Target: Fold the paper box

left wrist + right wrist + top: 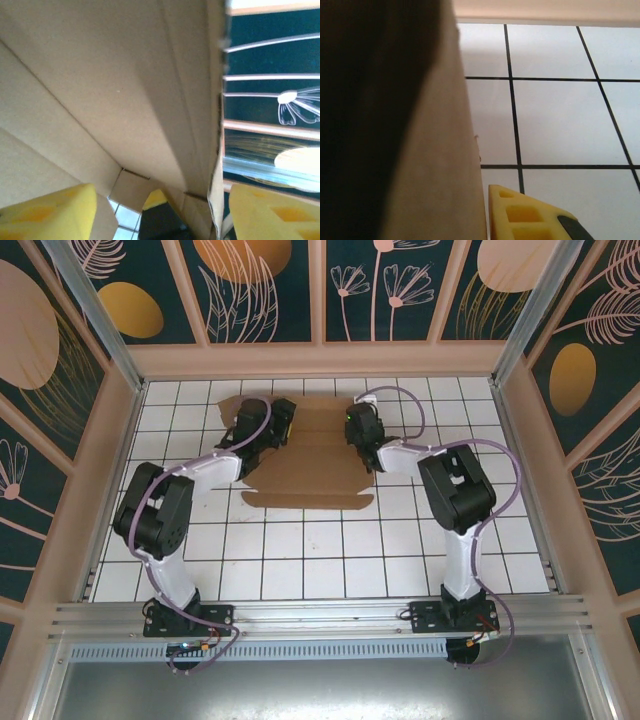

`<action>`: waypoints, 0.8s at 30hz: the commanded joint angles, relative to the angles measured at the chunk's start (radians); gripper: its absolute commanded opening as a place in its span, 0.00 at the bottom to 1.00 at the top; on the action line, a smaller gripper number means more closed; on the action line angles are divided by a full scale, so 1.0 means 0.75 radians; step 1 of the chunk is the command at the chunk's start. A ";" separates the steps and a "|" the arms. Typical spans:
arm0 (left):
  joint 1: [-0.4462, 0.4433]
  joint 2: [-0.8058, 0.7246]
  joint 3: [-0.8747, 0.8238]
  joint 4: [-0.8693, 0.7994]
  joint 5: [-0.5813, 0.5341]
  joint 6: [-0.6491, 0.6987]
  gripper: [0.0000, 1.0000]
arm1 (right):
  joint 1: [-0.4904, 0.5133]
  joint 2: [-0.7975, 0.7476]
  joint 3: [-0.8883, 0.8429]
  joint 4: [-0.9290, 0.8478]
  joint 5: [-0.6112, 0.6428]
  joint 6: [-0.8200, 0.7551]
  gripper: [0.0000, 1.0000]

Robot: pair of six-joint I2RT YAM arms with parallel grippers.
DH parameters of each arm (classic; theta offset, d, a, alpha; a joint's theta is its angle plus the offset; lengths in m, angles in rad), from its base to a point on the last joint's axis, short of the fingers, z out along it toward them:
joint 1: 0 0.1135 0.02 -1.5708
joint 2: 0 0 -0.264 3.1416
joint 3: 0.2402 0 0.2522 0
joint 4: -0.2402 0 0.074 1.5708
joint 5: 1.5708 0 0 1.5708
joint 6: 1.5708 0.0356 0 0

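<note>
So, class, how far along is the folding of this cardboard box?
Done: little; the brown die-cut cardboard sheet lies mostly flat on the white tiled table. In hand: a side wall stands raised between the fingers of the open left claw, and the right claw seems to pinch the opposite flap. To do: raising remaining walls, tucking flaps, closing the lid.

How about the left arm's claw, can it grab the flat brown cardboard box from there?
Probably yes. The left claw is open, and a raised edge of the flat brown cardboard box sits between its yellow fingers. Nothing seems to block it.
</note>
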 commanded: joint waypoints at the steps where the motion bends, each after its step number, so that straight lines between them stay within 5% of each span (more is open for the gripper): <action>1: 0.001 -0.176 -0.047 -0.027 0.052 0.152 0.89 | -0.053 -0.063 -0.047 -0.062 -0.029 -0.095 0.14; 11: 0.015 -0.631 -0.137 -0.461 -0.017 0.808 0.88 | -0.116 -0.200 -0.184 -0.065 -0.306 -0.193 0.10; 13: 0.040 -0.713 -0.141 -0.553 -0.068 0.843 0.86 | -0.120 -0.230 -0.231 -0.030 -0.325 -0.231 0.10; 19: 0.171 -0.679 -0.098 -0.731 0.094 0.938 0.80 | -0.156 -0.330 -0.345 0.025 -0.472 -0.263 0.10; 24: 0.191 -0.582 -0.125 -0.653 0.266 0.882 0.73 | -0.158 -0.360 -0.392 0.032 -0.478 -0.256 0.09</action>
